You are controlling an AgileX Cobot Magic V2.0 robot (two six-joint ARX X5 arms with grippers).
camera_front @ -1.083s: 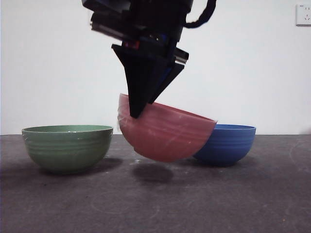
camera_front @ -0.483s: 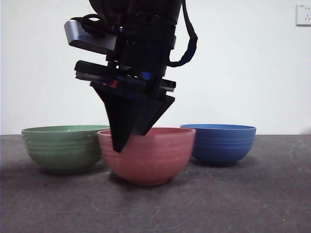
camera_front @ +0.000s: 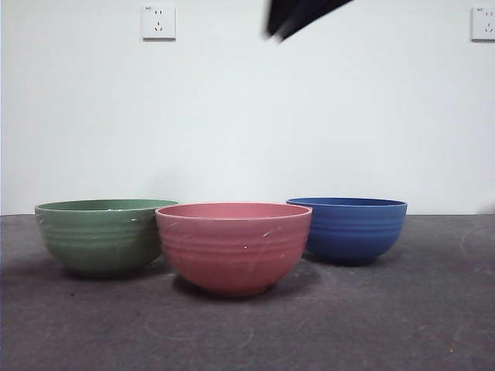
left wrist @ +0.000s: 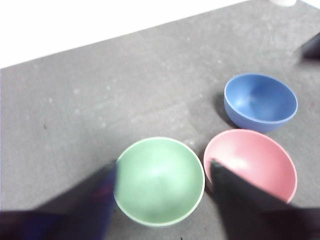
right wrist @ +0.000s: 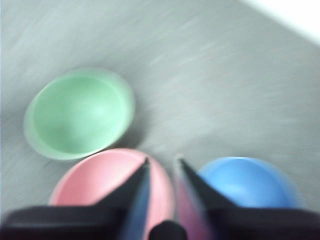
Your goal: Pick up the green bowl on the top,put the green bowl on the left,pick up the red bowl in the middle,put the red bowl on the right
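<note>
Lifting my empty right gripper (right wrist: 161,161), jaws narrowly parted, up and to the right off the red bowl (camera_front: 233,246) resting between the green bowl (camera_front: 106,235) and blue bowl (camera_front: 352,229), I'd avoid clipping its rim.

You see a muted-green bowl (camera_front: 106,234) with faint ribs, a pinkish-red bowl (camera_front: 233,246) ribbed with white scratches, a blue bowl (camera_front: 352,229), all on dark grey table (camera_front: 371,317).

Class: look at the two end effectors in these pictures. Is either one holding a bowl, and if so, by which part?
Neither. The green bowl, red bowl and blue bowl all sit free on the table; the left end effector and right end effector grip nothing.
</note>
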